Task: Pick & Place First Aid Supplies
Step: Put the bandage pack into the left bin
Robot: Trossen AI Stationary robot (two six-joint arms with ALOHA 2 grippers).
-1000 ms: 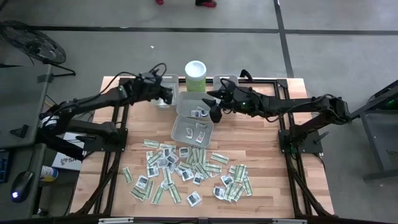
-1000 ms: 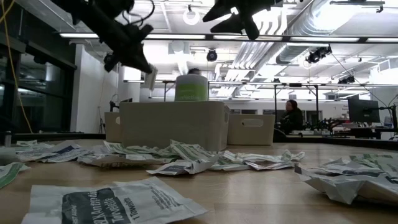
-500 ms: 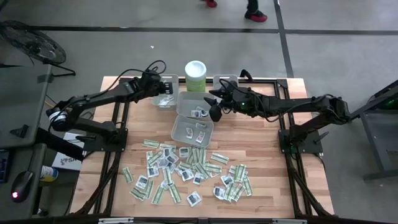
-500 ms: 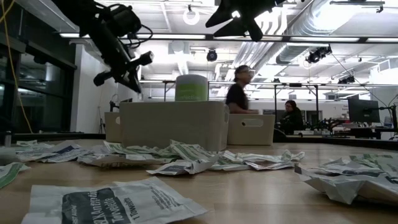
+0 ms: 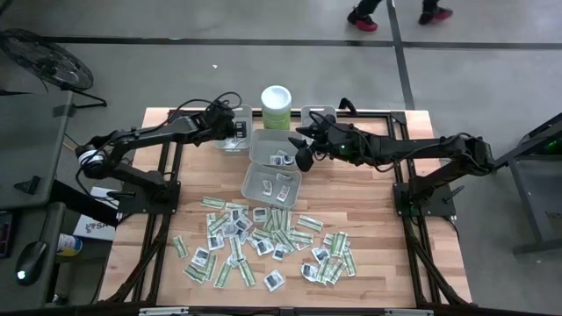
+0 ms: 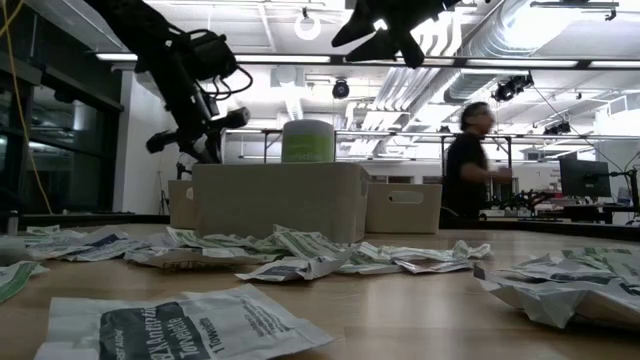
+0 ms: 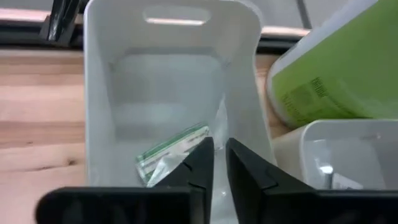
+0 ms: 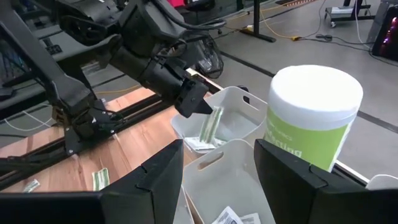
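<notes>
My left jaws hang over the far bin (image 5: 231, 140), tips pointing down into it. The fingers (image 7: 200, 163) stand a narrow slit apart and nothing sits between them. Just below the tips and a little to one side, a green-white strip (image 7: 176, 145) is inside that bin; from my other wrist the strip (image 8: 213, 125) shows standing nearly on end right under the tips, and I cannot tell if it touches them. Another packet (image 8: 198, 145) lies flat on the bin floor beside it. The canister (image 5: 276, 107) stands just beyond the bin wall, beside these jaws.

My right jaws are about half open and empty, their fingers (image 8: 155, 177) well apart. They hover above the middle bin (image 5: 262, 146), which lies straight under them with a few white squares (image 5: 283, 158) in it. The canister (image 8: 314, 118) is near, ahead of these jaws, and my left jaws are across from them over the neighbouring bin.

A third bin (image 5: 253, 181) sits on the near side of my right jaws, also with some packets in it. The main heap of supplies (image 5: 263, 237) is spread over the table (image 5: 369, 202) well away from both jaws, on the near half, strips and squares mixed and overlapping.

Beyond the table a person (image 6: 465, 160) is in the room.
</notes>
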